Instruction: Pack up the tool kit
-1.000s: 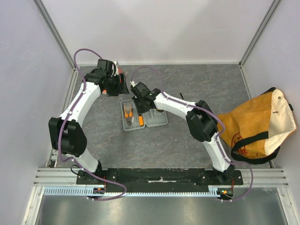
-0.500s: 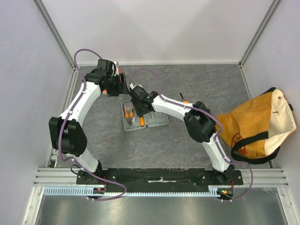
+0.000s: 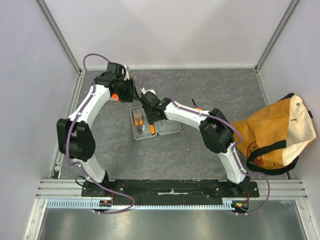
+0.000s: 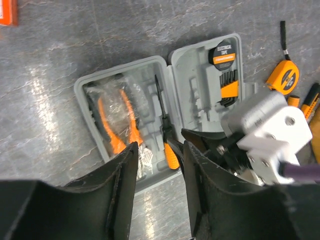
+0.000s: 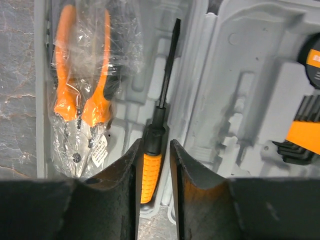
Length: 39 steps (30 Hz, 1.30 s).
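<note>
Two arms: both reach over the tool kit, which lies open near the middle of the worktop, a little toward the left edge.
Left gripper (image 4: 160,145): fingers spread apart and holding nothing, hovering near the far-left corner of the case (image 4: 197,95).
Pliers (image 4: 128,117): wrapped in clear plastic, lying in the case's left half.
Screwdriver (image 5: 150,170): lying along a groove beside the hinge.
Right gripper (image 5: 155,145): the fingers closely flank the orange handle. I cannot tell whether they pinch it or only stand beside it.
Right half: electrical tape (image 4: 224,52) and hex keys (image 4: 229,89) sit in their slots.
Tape measure (image 4: 283,76): loose on the worktop beyond the case's right half, not yet packed.
Canvas bag (image 3: 272,130): well apart, by the right edge.
Step in hand: probably seating the screwdriver.
Doing it well: keep the shaft parallel to the groove and press the handle down flat. Spread the fingers fully before lifting, so the tool isn't dragged out. The left gripper could steady the rim.
</note>
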Motion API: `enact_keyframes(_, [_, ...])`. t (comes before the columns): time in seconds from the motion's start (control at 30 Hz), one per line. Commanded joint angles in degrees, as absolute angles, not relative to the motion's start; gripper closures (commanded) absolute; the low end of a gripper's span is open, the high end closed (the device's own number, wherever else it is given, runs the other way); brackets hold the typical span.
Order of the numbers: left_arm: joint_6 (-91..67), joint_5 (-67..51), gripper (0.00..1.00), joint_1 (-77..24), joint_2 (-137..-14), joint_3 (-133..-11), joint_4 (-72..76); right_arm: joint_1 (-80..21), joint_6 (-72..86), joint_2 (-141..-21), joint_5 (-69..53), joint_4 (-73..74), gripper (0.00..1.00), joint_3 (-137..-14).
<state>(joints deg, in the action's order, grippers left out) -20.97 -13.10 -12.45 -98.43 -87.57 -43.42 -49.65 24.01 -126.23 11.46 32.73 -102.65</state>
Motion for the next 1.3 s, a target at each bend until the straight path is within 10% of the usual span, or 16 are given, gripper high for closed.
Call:
enact_keyframes(0.0, [-24.3,-19.7,0.57,-12.2,-101.4,-90.2,-38.7,-49.6,25.3,-120.2,15.3,28.7,0.68,-99.7])
enact_keyframes(0.73, [-30.7,-9.8,0.86,-19.3,-118.0,-94.1,-35.1,-47.7,29.8,-117.5,5.9,19.2,0.75,-90.3])
enact_keyframes(1.27, [-30.0,-5.0,0.83,-20.0,-119.5,-96.2,-38.1,-47.4,30.1,-121.6,4.7,19.6,0.69,-90.4])
